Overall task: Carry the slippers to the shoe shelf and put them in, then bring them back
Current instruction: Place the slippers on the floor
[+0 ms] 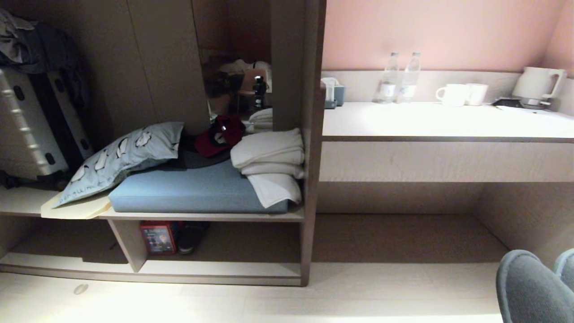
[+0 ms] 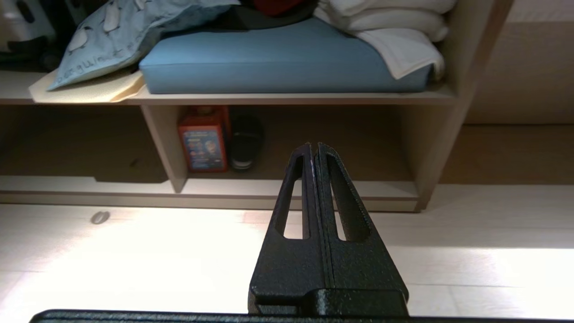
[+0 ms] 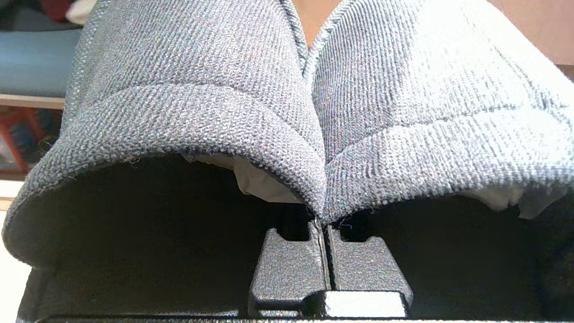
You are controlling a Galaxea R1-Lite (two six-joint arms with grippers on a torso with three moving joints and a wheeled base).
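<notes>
My right gripper [image 3: 323,220] is shut on the slippers [image 3: 314,134], pinching the two inner edges where the uppers meet. They hang side by side, grey knit outside and dark inside, and hide the fingertips. Their toes show at the lower right of the head view, where the slippers [image 1: 531,289] are well to the right of the shoe shelf [image 1: 224,269]. The shoe shelf [image 2: 291,188] is the low pale-wood compartment under the bench, with one upright divider [image 1: 130,246]. My left gripper [image 2: 314,146] is shut and holds nothing, pointing at the shelf from above the floor.
Inside the shelf, beside the divider, stand a red box [image 1: 158,237] and a dark shoe [image 1: 192,237] with a pale sole rim. Above lie a blue cushion [image 1: 197,193], a pillow and folded towels. The white desk [image 1: 448,123] on the right carries bottles, mugs and a kettle.
</notes>
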